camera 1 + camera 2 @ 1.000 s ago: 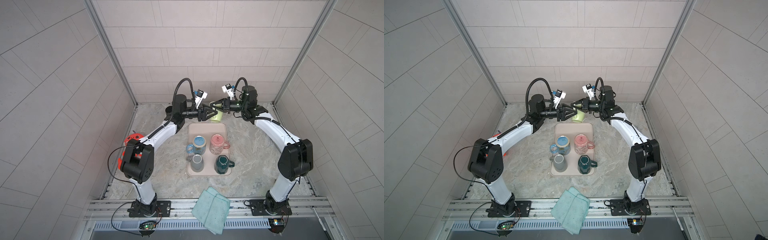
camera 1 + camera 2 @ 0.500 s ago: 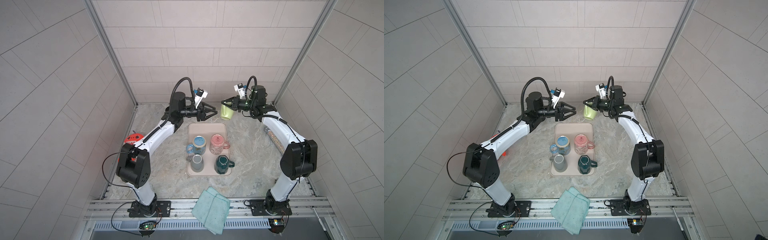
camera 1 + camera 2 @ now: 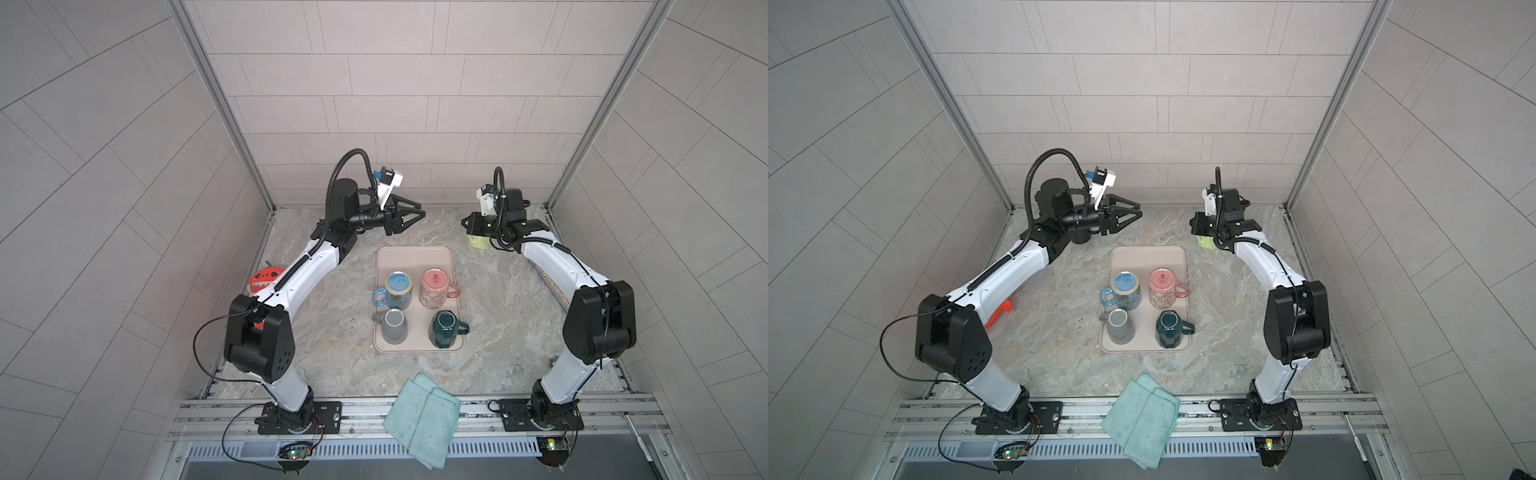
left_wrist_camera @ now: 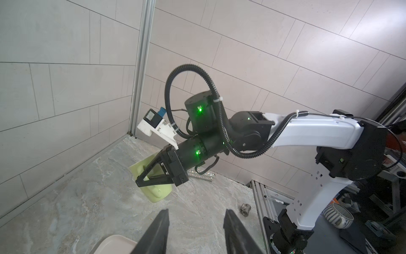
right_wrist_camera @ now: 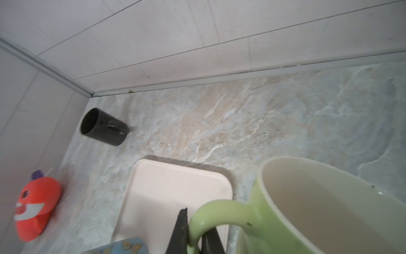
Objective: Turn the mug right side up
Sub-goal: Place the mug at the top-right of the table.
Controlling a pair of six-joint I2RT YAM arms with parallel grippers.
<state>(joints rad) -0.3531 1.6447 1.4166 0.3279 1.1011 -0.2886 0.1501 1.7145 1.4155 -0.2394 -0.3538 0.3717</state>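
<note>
Right wrist view: right tool (image 5: 195, 233) pinches the handle of the green mug (image 5: 318, 209), just beside the tray (image 5: 175, 187); top views: left tool (image 3: 420, 210) gapes, empty; four mugs (image 3: 398, 286) stand in the tray.

The tray (image 3: 415, 250) lies mid-table (image 3: 332, 345), its long sides running from the near edge to the far edge. Four mugs stand on its near part, two by two: back-left mug (image 3: 397, 289), back-right mug (image 3: 434, 288), front-left mug (image 3: 393, 331), front-right mug (image 3: 444, 334). The fifth mug (image 3: 478, 242) sits in the right gripper (image 4: 144, 180), just past the tray's far right corner. A cup (image 5: 103, 127) stands near the far left corner. A toy (image 3: 266, 279) lies by the left edge, and a cloth (image 3: 422, 419) overhangs the near edge.
</note>
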